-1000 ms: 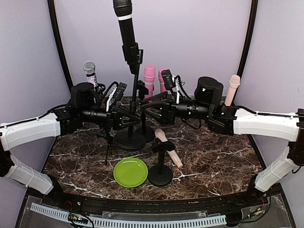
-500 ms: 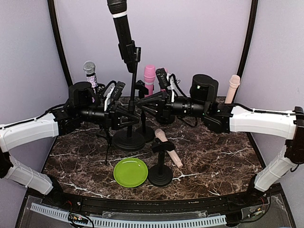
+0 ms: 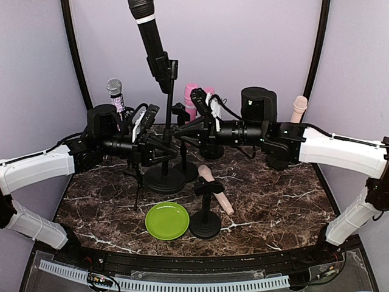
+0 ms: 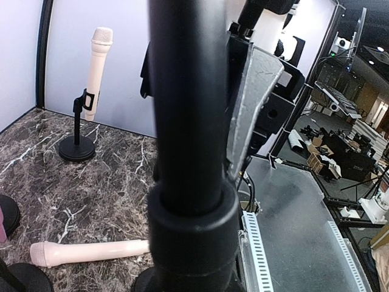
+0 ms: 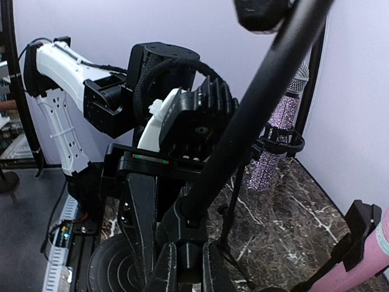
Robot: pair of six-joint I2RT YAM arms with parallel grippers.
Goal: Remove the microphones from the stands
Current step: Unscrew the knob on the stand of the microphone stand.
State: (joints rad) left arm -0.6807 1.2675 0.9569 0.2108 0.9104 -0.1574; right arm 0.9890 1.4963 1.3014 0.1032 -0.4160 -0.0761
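Note:
A tall black microphone [image 3: 148, 33] sits in the clip of a black stand [image 3: 168, 121] and leans up and to the left above the round base [image 3: 164, 180]. My left gripper [image 3: 159, 149] is shut on the stand's pole from the left. That pole [image 4: 188, 121] fills the left wrist view and hides my own fingers there. My right gripper [image 3: 177, 131] is shut on the same pole from the right. In the right wrist view the right gripper [image 5: 188, 258] clamps the pole's thick joint [image 5: 194, 225], with the pole [image 5: 255, 103] slanting up to the right.
A green plate [image 3: 167, 220], a short empty stand and a beige microphone [image 3: 214, 188] lie in front. A glittery microphone [image 3: 115, 94], pink microphones [image 3: 191, 97] and a beige one [image 3: 298, 109] stand along the back wall.
My right gripper has moved left and closed on the stand's pole. The pole and black microphone have tilted further left. The left gripper has kept its grip.

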